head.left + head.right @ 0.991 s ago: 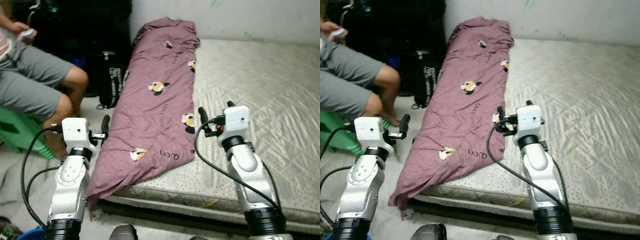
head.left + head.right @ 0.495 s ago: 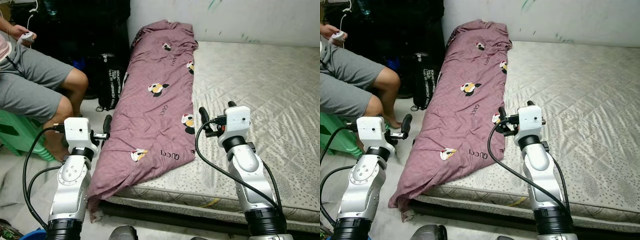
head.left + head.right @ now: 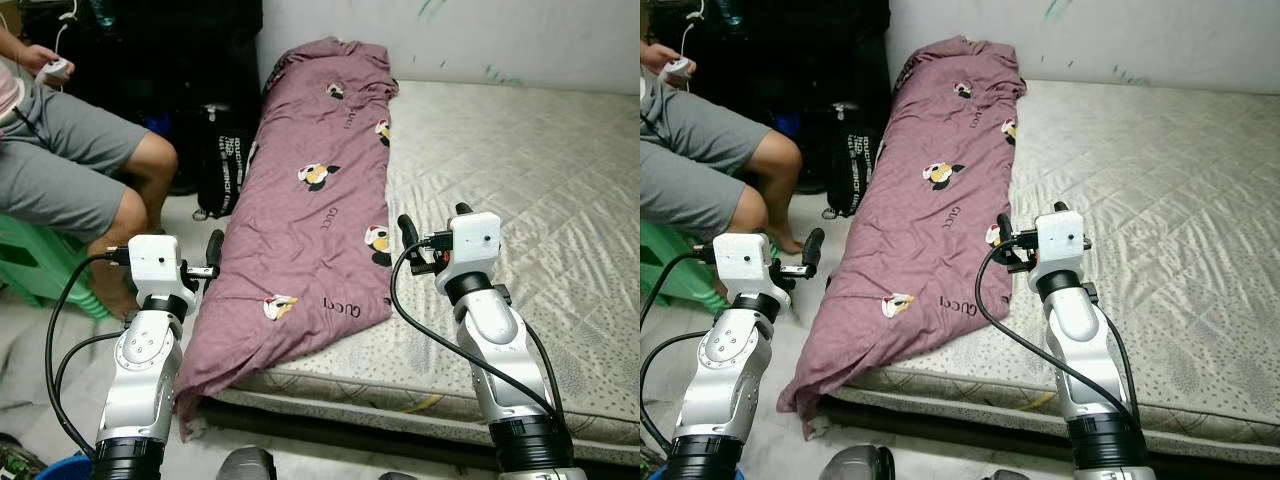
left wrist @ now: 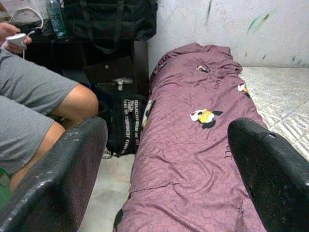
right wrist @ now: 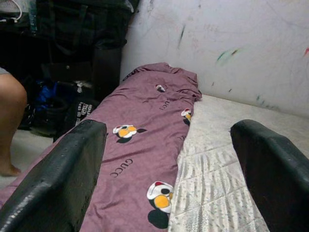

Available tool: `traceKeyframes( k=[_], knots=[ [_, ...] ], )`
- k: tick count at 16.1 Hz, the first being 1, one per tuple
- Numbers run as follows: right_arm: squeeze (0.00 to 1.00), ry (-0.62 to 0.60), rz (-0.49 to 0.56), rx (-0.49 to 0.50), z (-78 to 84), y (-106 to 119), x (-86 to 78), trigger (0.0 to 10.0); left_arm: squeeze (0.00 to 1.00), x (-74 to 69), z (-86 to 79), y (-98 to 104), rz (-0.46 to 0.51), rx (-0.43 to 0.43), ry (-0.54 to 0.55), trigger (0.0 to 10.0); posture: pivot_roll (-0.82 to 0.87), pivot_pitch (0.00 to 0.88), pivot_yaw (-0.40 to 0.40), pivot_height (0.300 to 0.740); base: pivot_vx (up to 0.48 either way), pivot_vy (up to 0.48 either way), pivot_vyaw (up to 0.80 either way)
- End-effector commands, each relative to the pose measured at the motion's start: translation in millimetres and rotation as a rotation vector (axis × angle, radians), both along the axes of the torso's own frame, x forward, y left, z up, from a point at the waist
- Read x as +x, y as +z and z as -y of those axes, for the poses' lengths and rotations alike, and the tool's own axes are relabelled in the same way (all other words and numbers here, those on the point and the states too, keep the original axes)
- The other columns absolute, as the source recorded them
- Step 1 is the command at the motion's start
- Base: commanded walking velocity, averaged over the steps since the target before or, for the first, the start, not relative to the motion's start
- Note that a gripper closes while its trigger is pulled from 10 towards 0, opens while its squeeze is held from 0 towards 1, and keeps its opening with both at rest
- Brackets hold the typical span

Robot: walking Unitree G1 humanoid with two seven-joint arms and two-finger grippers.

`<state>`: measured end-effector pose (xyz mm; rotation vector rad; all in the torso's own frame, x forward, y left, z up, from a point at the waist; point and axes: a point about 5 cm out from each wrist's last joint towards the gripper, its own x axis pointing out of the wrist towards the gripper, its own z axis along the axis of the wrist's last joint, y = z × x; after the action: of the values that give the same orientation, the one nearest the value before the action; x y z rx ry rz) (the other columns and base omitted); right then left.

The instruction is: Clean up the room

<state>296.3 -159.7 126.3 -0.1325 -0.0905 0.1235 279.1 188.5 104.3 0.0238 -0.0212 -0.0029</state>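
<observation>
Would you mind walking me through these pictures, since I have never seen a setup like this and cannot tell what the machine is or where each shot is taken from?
This is a humanoid robot with two silver arms, each ending in a hand of two long black fingers. The two wider pictures come from a stereo camera on its head, looking down and forward. They show the left hand raised beside the bed and the right hand raised over the mattress. The other two pictures come from cameras on the wrists, each looking out between that hand's own fingers. Both hands are open and hold nothing. A purple blanket with cartoon prints lies lengthwise along the mattress's left edge, its near end hanging over the side. A person sits to the left, next to a black bag on the floor.
</observation>
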Motion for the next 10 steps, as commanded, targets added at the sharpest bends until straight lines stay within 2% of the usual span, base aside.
traceKeyframes(
  k=[1,6,10],
  knots=[
    [0.0,0.007,0.008,0.009,-0.4,1.8,1.4,10.0,0.0,-0.6,-2.8,-1.1,-0.009,0.013,0.005,10.0,-0.05,0.0,0.009,0.677,0.0,0.0,0.0],
    [0.0,0.008,0.008,0.009,-0.2,2.0,1.7,10.0,0.0,-0.2,-2.4,-0.9,-0.008,0.015,0.008,10.0,-0.05,0.0,0.007,0.613,0.0,0.0,0.0],
    [0.0,0.012,0.008,0.005,-0.5,2.2,2.7,10.0,0.0,0.7,-1.9,-0.4,-0.005,0.013,0.008,10.0,-0.05,0.0,0.005,0.608,0.0,0.0,0.0]
  ],
)
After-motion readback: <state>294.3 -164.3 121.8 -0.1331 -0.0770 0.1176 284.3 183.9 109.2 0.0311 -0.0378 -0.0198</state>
